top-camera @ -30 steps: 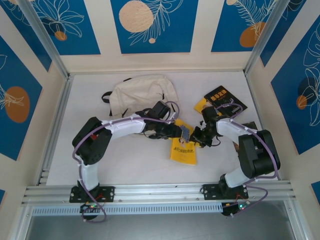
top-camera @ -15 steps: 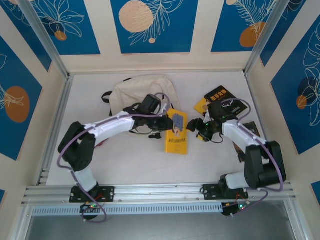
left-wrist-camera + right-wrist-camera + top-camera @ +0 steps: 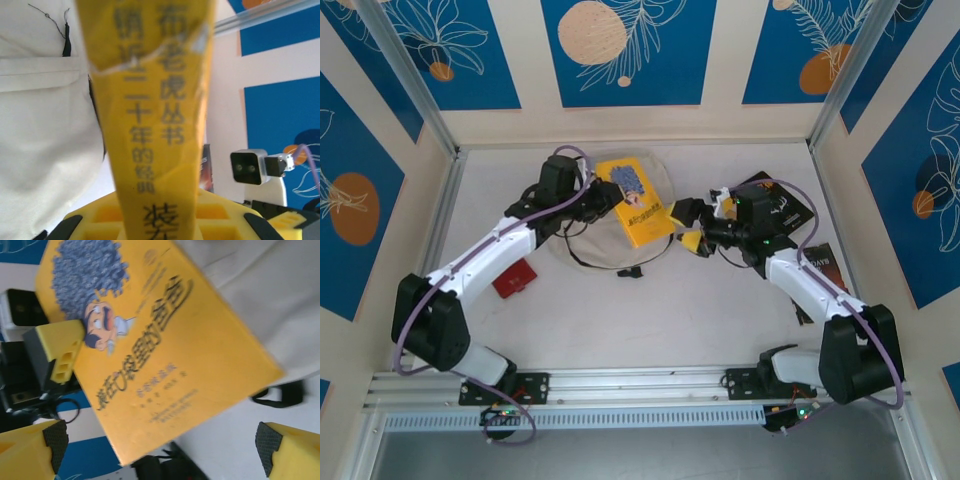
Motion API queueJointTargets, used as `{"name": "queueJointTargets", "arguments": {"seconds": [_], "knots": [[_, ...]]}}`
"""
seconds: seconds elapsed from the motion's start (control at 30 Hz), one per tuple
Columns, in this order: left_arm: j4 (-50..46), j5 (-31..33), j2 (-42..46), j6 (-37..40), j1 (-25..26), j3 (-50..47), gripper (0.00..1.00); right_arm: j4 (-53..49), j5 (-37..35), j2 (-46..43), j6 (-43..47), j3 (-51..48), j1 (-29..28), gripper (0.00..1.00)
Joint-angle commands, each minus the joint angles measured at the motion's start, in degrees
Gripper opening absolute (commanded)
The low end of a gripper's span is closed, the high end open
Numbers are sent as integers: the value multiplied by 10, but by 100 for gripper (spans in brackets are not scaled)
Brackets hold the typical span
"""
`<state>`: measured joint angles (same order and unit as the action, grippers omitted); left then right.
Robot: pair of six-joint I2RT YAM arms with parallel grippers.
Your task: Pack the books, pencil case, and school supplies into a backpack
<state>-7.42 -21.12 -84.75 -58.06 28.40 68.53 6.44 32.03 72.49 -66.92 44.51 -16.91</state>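
the left gripper (image 3: 604,197) is clamped on one edge of a yellow book (image 3: 637,203) with a blue-grey cartoon head and black lettering, held over the cream backpack (image 3: 662,178). the right gripper (image 3: 688,226) gapes wide just beside the book.

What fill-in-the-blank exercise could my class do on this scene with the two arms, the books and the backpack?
1. The left gripper holds a ___ book over the backpack.
2. The right gripper has its jaws ___ beside that book.
3. The small block lying on the table is ___.
Missing words: yellow, open, red.
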Motion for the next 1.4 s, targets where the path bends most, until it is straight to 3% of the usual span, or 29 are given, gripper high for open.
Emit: {"name": "queueJointTargets", "arguments": {"seconds": [0.0, 0.37, 0.63, 0.83, 1.0, 1.23, 1.3, 1.37], "knots": [[87, 32, 49, -55, 1, 0, 4, 121, 20, 19, -139, 0, -22, 100], [151, 79, 88, -91, 2, -22, 4, 303, 2, 96, -274, 8, -73, 99], [191, 105, 100, -120, 3, -45, 4, 418, -52, 132, -352, 11, -92, 85], [201, 105, 102, -135, 4, -56, 4, 506, -67, 164, -401, 9, -95, 68], [201, 105, 105, -141, 4, -69, 4, 521, -73, 170, -409, 2, -93, 55], [170, 112, 118, -125, 4, -82, 6, 467, -58, 158, -388, 8, -85, 21], [139, 115, 122, -112, 4, -84, 13, 438, -60, 144, -365, 4, -79, 15], [81, 127, 130, -91, 4, -85, 34, 389, -59, 124, -327, 1, -67, 10]]}}
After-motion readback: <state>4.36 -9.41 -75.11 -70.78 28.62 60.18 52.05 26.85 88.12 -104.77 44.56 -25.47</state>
